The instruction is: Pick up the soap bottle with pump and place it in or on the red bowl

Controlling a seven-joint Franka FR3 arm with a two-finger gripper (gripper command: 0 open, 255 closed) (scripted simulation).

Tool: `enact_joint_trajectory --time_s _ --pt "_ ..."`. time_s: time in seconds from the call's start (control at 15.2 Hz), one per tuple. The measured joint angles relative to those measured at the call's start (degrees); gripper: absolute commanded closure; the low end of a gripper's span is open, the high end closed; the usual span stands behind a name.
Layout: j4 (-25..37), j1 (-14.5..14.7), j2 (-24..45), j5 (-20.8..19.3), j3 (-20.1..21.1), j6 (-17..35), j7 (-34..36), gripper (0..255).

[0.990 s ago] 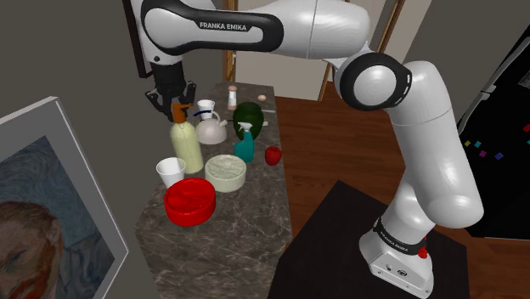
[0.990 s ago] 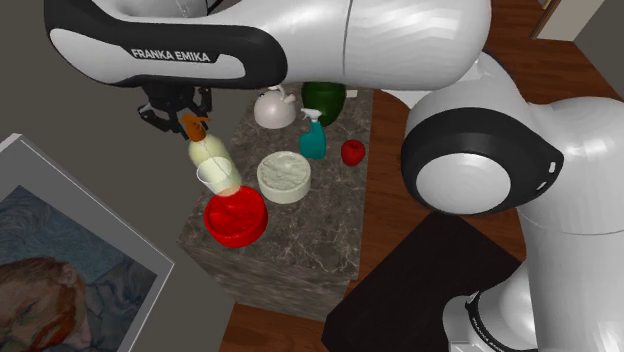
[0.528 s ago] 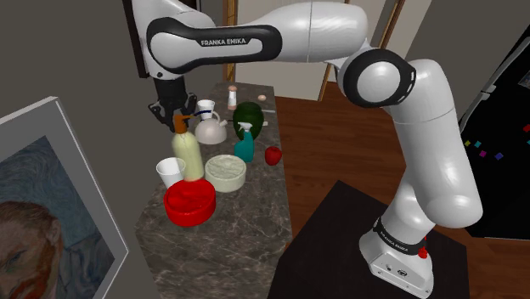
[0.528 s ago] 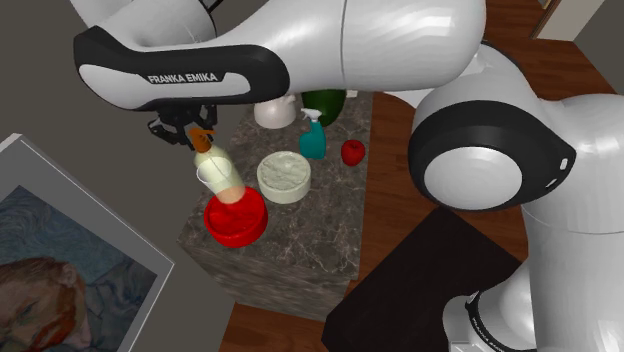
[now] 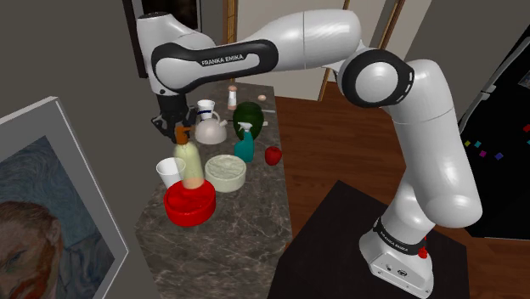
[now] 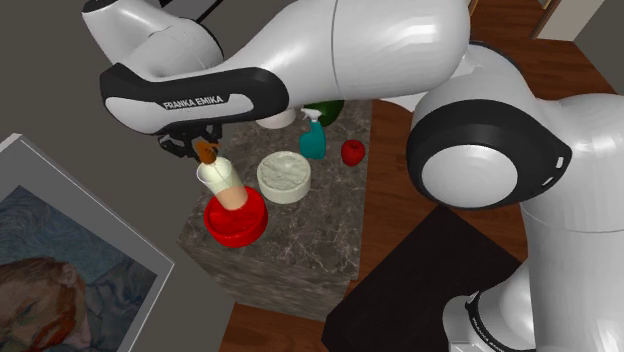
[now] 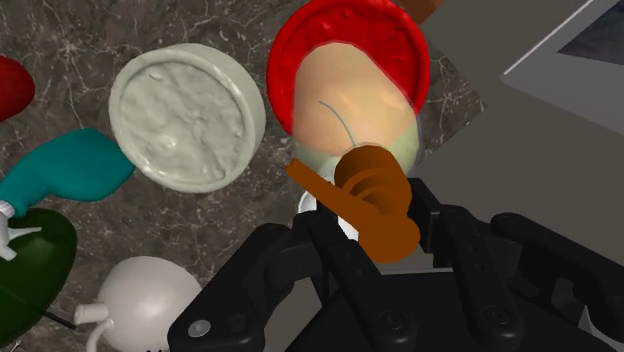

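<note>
Hanging soap bottle (image 5: pixel 188 161) inside red bowl (image 5: pixel 181 210) rim

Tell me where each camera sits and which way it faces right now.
Shoulder view: beside and slightly behind the stand, looking down over the marble counter; the whole arm shows, reaching up-left to the gripper.
Second exterior view: closer, from a similar side, looking down on the counter; big arm joints and forearm show.
Wrist view: on the hand, looking down along the gripper at the soap bottle.
Shared: shoulder and wrist views both show it over the red bowl.
</note>
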Motion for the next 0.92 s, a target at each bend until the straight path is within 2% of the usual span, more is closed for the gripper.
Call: enact_joint_trajectory --time_s 0.59,0.92 --pt "-5.1 -0.3 1.1 -0.5 -0.2 6.1 1.0 255" --pt "-5.3 -0.3 1.3 -0.6 -0.3 6.5 1.0 255"
